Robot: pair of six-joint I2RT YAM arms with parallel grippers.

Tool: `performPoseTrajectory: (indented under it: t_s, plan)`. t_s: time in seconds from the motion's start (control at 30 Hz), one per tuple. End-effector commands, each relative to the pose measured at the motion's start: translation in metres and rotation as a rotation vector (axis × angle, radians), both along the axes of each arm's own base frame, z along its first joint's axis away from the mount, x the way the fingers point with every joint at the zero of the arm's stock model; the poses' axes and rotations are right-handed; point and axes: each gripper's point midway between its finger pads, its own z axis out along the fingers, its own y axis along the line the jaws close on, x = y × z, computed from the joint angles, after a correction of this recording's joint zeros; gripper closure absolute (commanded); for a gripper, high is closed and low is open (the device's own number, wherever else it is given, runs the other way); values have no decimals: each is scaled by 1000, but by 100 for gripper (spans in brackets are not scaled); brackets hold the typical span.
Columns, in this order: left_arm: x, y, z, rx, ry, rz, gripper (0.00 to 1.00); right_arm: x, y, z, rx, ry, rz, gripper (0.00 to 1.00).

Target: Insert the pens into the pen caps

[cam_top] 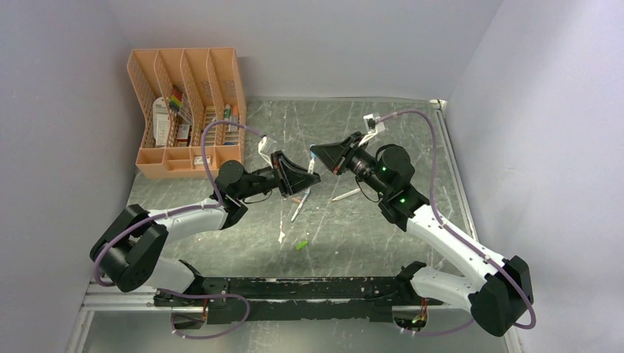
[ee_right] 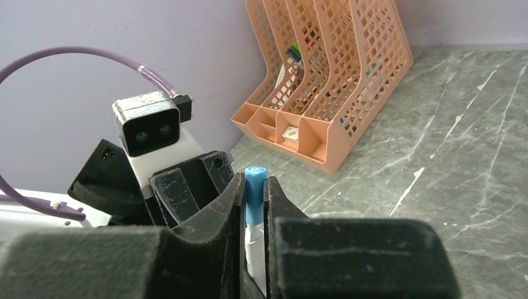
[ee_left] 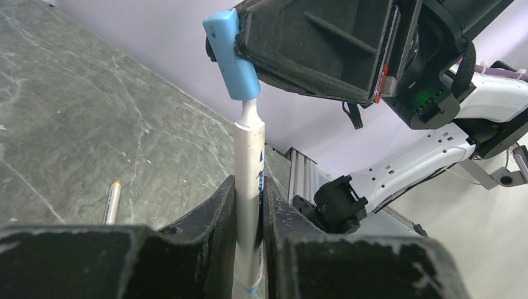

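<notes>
My left gripper (ee_left: 249, 190) is shut on a white-barrelled pen (ee_left: 250, 156), which stands up between its fingers. The pen's narrow neck enters the mouth of the blue pen cap (ee_left: 231, 56). My right gripper (ee_right: 252, 184) is shut on that blue cap (ee_right: 254, 190), with the white pen (ee_right: 252, 249) showing just below it. From above, the left gripper (cam_top: 313, 179) and right gripper (cam_top: 315, 153) meet tip to tip over the table's middle. Two more pens (cam_top: 300, 204) (cam_top: 346, 195) lie on the table beneath them. A green cap (cam_top: 302, 244) lies nearer the arm bases.
A peach mesh organiser (cam_top: 188, 110) with stationery stands at the back left against the wall. A loose pen (ee_left: 112, 201) lies on the grey marbled table (cam_top: 412, 147). A small white scrap (cam_top: 281, 236) lies left of the green cap. Walls close in on three sides.
</notes>
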Motion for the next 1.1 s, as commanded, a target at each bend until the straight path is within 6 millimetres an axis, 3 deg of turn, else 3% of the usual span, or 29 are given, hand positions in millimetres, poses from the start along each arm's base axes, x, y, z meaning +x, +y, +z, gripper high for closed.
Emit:
performPoseTrajectory:
  t_s: [0.0, 0.33, 0.6, 0.77, 0.9, 1.07]
  plan:
    - [4, -1, 27, -50, -72, 34, 93, -9, 0, 5, 23, -19, 19, 100]
    - [17, -6, 62, -179, -63, 48, 93, -13, 3, -8, -39, -56, -11, 100]
    - [29, -8, 65, -146, -94, 101, 93, -13, 6, -29, -91, -28, -20, 100]
    - [44, -7, 53, -51, -109, 180, 93, -15, -1, -25, -117, -48, -44, 100]
    - [41, -7, 56, -51, -153, 166, 93, -16, -6, -23, -144, -65, -58, 100]
    - [32, -10, 57, -42, -219, 115, 93, -18, -7, -11, -133, -88, -54, 87]
